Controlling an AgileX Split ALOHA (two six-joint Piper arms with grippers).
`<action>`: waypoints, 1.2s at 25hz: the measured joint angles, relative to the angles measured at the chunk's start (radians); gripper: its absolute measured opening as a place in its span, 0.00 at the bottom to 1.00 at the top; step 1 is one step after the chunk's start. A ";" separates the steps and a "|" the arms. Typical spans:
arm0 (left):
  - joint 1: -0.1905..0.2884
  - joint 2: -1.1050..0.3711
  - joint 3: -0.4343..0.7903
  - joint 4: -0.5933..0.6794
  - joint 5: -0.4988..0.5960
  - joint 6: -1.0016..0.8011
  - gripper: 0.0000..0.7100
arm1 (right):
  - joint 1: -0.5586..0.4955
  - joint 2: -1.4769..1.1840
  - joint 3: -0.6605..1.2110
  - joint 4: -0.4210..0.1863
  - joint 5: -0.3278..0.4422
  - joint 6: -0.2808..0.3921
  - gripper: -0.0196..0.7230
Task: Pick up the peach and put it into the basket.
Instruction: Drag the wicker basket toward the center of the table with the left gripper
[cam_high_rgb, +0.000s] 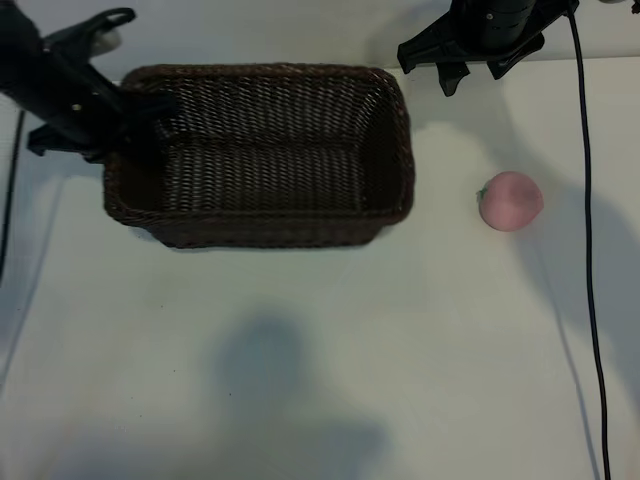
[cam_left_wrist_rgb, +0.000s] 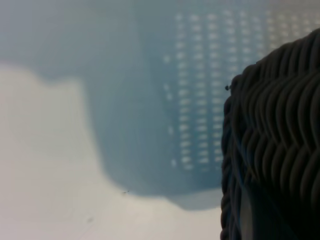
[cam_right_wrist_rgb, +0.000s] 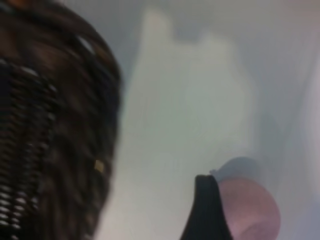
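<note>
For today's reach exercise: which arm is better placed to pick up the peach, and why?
Probably the right. The right gripper hangs open on the peach's side of the basket; the left gripper is at the basket's far end.

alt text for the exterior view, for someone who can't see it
A pink peach lies on a white table right of an empty brown wicker basket. The left gripper sits at the basket's left end; the right gripper hangs open behind the peach.
</note>
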 joint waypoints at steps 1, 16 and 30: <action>-0.012 0.017 -0.010 0.000 0.002 0.000 0.24 | 0.000 0.000 0.000 0.000 0.000 0.000 0.73; -0.046 0.162 -0.049 -0.045 -0.010 -0.011 0.23 | 0.000 0.000 0.000 -0.001 0.000 0.000 0.73; -0.048 0.129 -0.051 -0.047 0.024 -0.056 0.88 | 0.000 0.000 0.000 -0.001 0.000 0.000 0.73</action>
